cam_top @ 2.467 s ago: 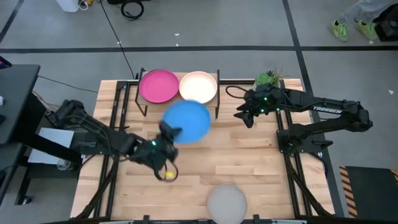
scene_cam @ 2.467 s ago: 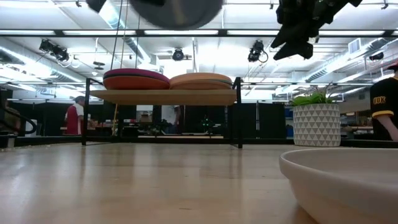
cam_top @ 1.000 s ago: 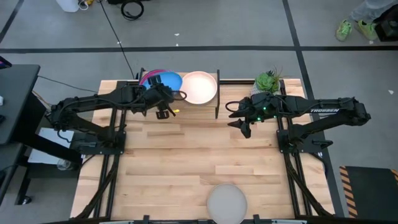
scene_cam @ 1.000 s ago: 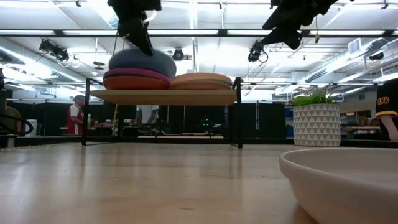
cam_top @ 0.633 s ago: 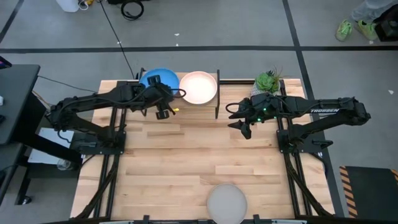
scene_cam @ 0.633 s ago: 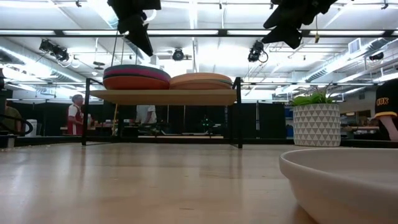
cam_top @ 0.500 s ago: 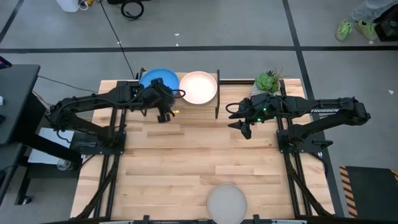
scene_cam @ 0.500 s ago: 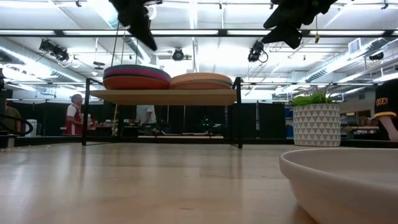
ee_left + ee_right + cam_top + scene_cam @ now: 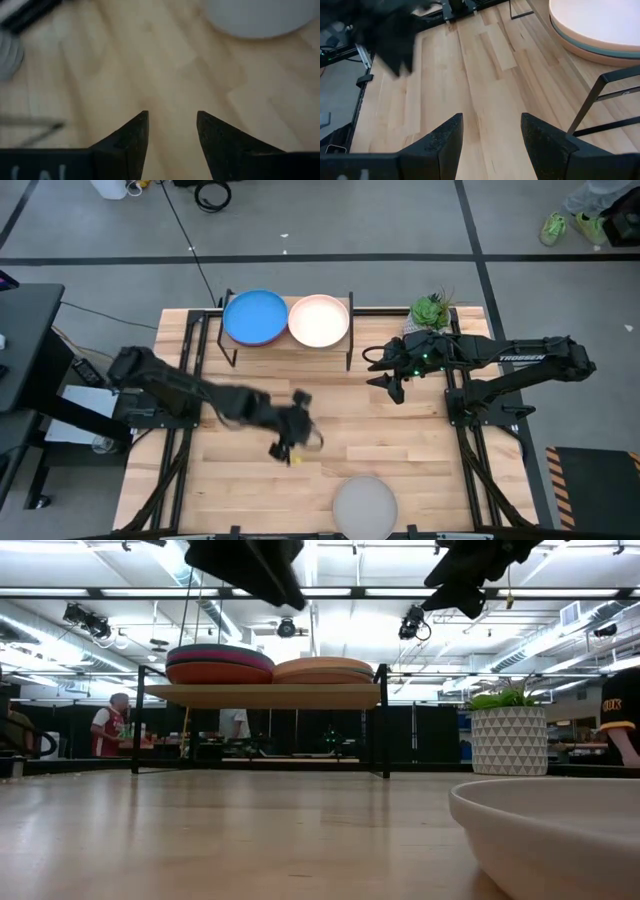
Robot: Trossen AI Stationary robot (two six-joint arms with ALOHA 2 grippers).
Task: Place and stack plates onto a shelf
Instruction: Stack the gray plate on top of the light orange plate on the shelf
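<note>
On the shelf [image 9: 262,695] at the table's far edge stand two stacks of plates. A bright blue plate [image 9: 255,317] tops the left stack and a peach plate [image 9: 319,320] tops the right one. A pale grey plate [image 9: 364,505] lies flat on the table at its near edge. My left gripper [image 9: 290,448] hangs open and empty over the table's middle, left of and beyond the grey plate [image 9: 260,17]. My right gripper [image 9: 388,385] waits open and empty in the air, right of the shelf.
A green plant in a white patterned pot [image 9: 430,310] stands at the far right, behind my right arm. Bare wood lies between the shelf and the grey plate. People stand in the room behind the table [image 9: 105,725].
The bright blue plate, tilted on the left stack a second ago, has settled flat on it. My left gripper has left the shelf and swung fast toward the table's near edge and to the right, toward the grey plate, sinking and tipping downward.
</note>
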